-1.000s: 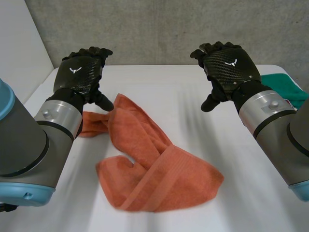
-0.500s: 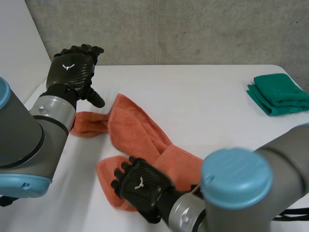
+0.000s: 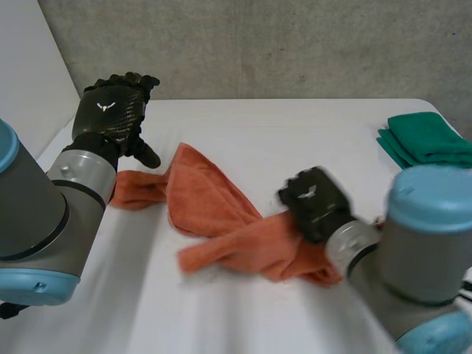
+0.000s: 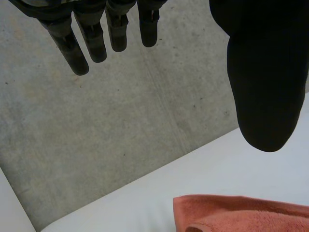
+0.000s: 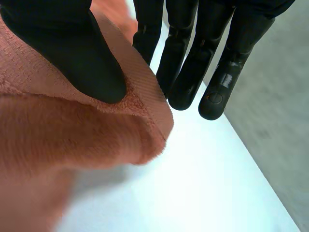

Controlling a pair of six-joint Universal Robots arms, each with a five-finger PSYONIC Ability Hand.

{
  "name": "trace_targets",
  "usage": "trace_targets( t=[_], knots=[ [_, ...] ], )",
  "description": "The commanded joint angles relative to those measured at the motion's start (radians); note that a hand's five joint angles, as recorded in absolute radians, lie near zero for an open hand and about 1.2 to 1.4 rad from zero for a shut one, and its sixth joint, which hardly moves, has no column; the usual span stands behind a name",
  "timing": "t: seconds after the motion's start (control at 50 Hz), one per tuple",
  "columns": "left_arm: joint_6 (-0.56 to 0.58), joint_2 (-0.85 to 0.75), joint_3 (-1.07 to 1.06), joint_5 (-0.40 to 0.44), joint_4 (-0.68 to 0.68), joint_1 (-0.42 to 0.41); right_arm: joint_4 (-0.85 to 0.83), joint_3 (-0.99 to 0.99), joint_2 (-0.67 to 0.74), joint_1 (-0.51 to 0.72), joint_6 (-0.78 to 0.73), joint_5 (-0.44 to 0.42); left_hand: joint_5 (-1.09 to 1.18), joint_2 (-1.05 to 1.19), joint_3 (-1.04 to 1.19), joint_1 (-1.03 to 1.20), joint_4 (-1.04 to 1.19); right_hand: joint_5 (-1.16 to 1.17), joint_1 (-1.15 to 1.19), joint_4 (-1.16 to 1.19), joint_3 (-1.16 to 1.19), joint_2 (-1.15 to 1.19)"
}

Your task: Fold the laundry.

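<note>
1. Pinching the orange towel (image 3: 214, 214) with the right hand (image 3: 313, 203): thumb (image 5: 72, 53) on top of a hemmed edge, fingers (image 5: 186, 72) behind, cloth squeezed between.
2. Holding nothing with the left hand (image 3: 114, 114): fingers (image 4: 91, 34) straight and well apart from the thumb, wide, raised off the table (image 3: 295, 133).
3. Towel place: strung from the right hand's pinch across toward the left hand, twisted and rumpled, far end near the left hand's thumb but apart from it.
4. Progress, as a judgement: barely begun on this piece, with no flat spread and no clean fold.
5. Done, by the look of it: green cloths (image 3: 424, 140) folded and stacked well beyond the right hand, by the table's edge.
6. Left to do: flatten, square up, fold, stack.
7. Cannot tell whether the pinch sits at a corner or mid-edge.
8. Stretch of towel hidden behind the right forearm.
9. Green stack cut off at the side, count of pieces unclear.
</note>
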Motion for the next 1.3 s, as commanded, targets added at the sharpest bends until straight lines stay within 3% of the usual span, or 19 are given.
trace_targets(
  t=[0.02, 0.12, 0.16, 0.18, 0.24, 0.32, 0.42, 0.5, 0.66, 0.88, 1.08, 1.22, 1.24, 1.28, 1.3],
  knots=[
    [0.045, -0.004, -0.036, 0.021, -0.001, -0.001, 0.074, 0.001, -0.05, -0.309, -0.02, -0.008, -0.018, 0.0, -0.003, 0.009, 0.004, 0.238, 0.415, 0.213, 0.219, 0.23],
    [0.103, -0.034, -0.05, 0.053, -0.006, -0.001, 0.093, -0.028, -0.05, -0.358, -0.054, 0.001, -0.015, 0.003, -0.001, 0.012, 0.007, 0.227, 0.404, 0.202, 0.208, 0.219],
    [0.132, -0.056, -0.051, 0.061, -0.012, -0.002, 0.1, -0.033, -0.05, -0.358, -0.068, 0.004, -0.015, 0.003, -0.001, 0.012, 0.007, -0.24, -0.063, -0.265, -0.259, -0.248],
    [0.141, -0.063, -0.051, 0.062, -0.013, -0.004, 0.102, -0.034, -0.05, -0.358, -0.077, 0.006, -0.012, 0.006, 0.002, 0.015, 0.01, -0.588, -0.411, -0.614, -0.607, -0.596],
    [0.169, -0.096, -0.051, 0.062, -0.023, -0.002, 0.102, -0.041, -0.054, -0.355, -0.077, 0.007, -0.009, 0.009, 0.005, 0.018, 0.013, -0.984, -0.807, -1.009, -1.003, -0.992],
    [0.189, -0.131, -0.04, 0.065, -0.019, 0.002, 0.102, -0.048, -0.117, -0.34, -0.075, 0.007, -0.003, 0.014, 0.011, 0.024, 0.019, -0.984, -0.807, -1.009, -1.003, -0.992],
    [0.226, -0.174, -0.014, 0.084, -0.012, 0.03, 0.114, -0.102, -0.172, -0.234, -0.074, -0.02, -0.003, 0.014, 0.011, 0.024, 0.019, -0.984, -0.807, -1.009, -1.003, -0.992],
    [0.284, -0.234, 0.029, 0.162, -0.013, 0.096, 0.157, -0.174, -0.151, -0.134, -0.092, -0.069, 0.021, 0.038, 0.035, 0.047, 0.042, -0.984, -0.807, -1.009, -1.003, -0.992],
    [0.371, -0.358, 0.13, 0.35, -0.012, 0.222, 0.332, -0.459, 0.096, -0.053, -0.128, -0.169, 0.076, 0.094, 0.09, 0.103, 0.098, -0.984, -0.807, -1.009, -1.003, -0.992],
    [0.382, -0.485, 0.256, 0.439, -0.019, 0.292, 0.53, -0.82, 0.432, -0.021, 0.053, -0.29, 0.159, 0.176, 0.173, 0.185, 0.18, -0.921, -0.744, -0.946, -0.94, -0.929],
    [0.448, -0.571, 0.308, 0.486, -0.062, 0.302, 0.553, -0.921, 0.587, -0.019, 0.086, -0.283, 0.211, 0.229, 0.225, 0.238, 0.233, -0.848, -0.671, -0.873, -0.866, -0.855],
    [0.47, -0.613, 0.343, 0.485, -0.105, 0.3, 0.552, -0.964, 0.628, -0.021, 0.084, -0.232, 0.487, 0.504, 0.501, 0.513, 0.508, -0.467, -0.289, -0.492, -0.485, -0.474],
    [0.47, -0.617, 0.349, 0.484, -0.111, 0.299, 0.553, -0.969, 0.631, -0.021, 0.083, -0.227, 0.575, 0.592, 0.589, 0.601, 0.596, -0.367, -0.19, -0.392, -0.386, -0.375],
    [0.47, -0.623, 0.368, 0.479, -0.124, 0.294, 0.55, -0.996, 0.638, -0.021, 0.083, -0.211, 0.868, 0.885, 0.882, 0.895, 0.89, 0.235, 0.412, 0.21, 0.216, 0.228],
    [0.47, -0.625, 0.377, 0.475, -0.125, 0.291, 0.548, -1.001, 0.638, -0.021, 0.083, -0.207, 0.991, 1.008, 1.005, 1.018, 1.013, 0.238, 0.415, 0.213, 0.219, 0.23]
  ],
)
